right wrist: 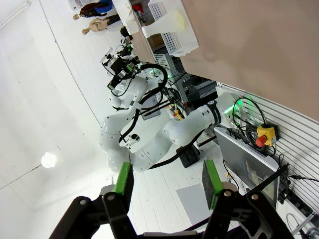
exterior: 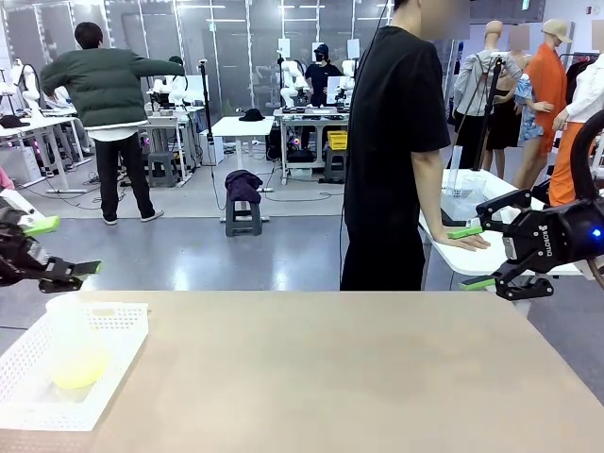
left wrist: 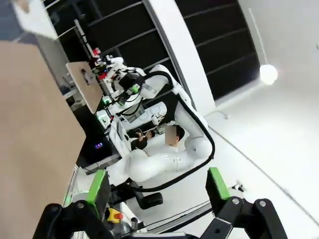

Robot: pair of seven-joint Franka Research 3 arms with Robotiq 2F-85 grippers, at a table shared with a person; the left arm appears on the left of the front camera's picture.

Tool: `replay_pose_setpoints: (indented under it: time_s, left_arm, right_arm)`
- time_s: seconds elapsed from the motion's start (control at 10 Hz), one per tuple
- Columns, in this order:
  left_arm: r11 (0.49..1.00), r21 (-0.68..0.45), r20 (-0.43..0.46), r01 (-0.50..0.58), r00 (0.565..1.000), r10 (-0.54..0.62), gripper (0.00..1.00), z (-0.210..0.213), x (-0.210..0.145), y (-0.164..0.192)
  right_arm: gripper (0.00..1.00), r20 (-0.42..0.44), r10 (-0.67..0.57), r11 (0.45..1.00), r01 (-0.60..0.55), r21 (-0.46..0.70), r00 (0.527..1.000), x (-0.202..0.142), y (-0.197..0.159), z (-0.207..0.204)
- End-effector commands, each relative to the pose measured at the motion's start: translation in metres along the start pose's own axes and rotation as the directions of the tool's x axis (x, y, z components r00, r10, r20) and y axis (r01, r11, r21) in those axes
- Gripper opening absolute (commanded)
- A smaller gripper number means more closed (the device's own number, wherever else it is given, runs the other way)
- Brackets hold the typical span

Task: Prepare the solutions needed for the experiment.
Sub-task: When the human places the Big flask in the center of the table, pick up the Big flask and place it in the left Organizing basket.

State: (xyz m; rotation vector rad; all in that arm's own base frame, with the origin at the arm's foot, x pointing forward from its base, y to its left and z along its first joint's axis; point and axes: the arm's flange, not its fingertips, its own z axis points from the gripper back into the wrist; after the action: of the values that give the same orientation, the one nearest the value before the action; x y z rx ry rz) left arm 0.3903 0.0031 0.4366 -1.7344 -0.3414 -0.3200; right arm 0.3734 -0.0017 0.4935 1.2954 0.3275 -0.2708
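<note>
The solutions (exterior: 79, 372) are a shallow pale yellow-green layer in a frosted beaker (exterior: 70, 326). The beaker stands in a white perforated tray (exterior: 125, 326) at the table's near left corner. My left gripper (exterior: 64, 247) hovers open above and behind the tray, with nothing between its green pads. In the left wrist view the left gripper (left wrist: 157, 186) holds nothing. My right gripper (exterior: 472, 257) hangs open past the table's far right edge, far from the tray. From the right wrist, the right gripper (right wrist: 166, 183) is bare, with the tray (right wrist: 174, 40) and beaker (right wrist: 172, 20) far off.
The tan table (exterior: 330, 377) stretches wide between the tray and the right gripper. A person in black (exterior: 392, 142) stands at the far side, one hand (exterior: 464, 240) resting on a white side table close to the right gripper.
</note>
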Motion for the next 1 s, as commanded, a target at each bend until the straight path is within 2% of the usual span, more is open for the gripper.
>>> replay_pose_setpoints:
  time_s: [0.0,0.1,0.2,0.3,0.4,0.9]
  left_arm:
    - [0.993,0.056,-0.002,-0.106,0.994,0.106,0.99,-0.017,0.014,-0.001]
    - [0.985,0.07,-0.017,-0.158,0.987,0.16,0.99,-0.019,0.016,0.005]
    - [0.984,0.08,-0.028,-0.16,0.986,0.163,0.99,-0.022,0.018,0.007]
    - [0.986,0.122,-0.046,-0.115,0.992,0.121,0.99,-0.02,0.021,0.01]
    - [0.988,0.061,-0.013,-0.139,0.99,0.14,0.99,-0.018,0.009,0.009]
    - [0.988,0.061,-0.013,-0.139,0.99,0.14,0.99,-0.018,0.009,0.009]
  right_arm:
    - [0.7,-0.001,0.005,1.0,-0.005,0.004,1.0,-0.001,0.001,0.001]
    - [0.7,-0.001,0.005,1.0,-0.005,0.004,1.0,-0.001,0.001,0.001]
    - [0.7,-0.001,0.005,1.0,-0.005,0.004,1.0,-0.001,0.001,0.001]
    - [0.7,-0.001,0.005,1.0,-0.005,0.004,1.0,-0.001,0.001,0.001]
    - [0.7,-0.001,0.005,1.0,-0.005,0.004,1.0,-0.001,0.001,0.001]
    - [0.7,-0.001,0.005,1.0,-0.005,0.004,1.0,-0.001,0.001,0.001]
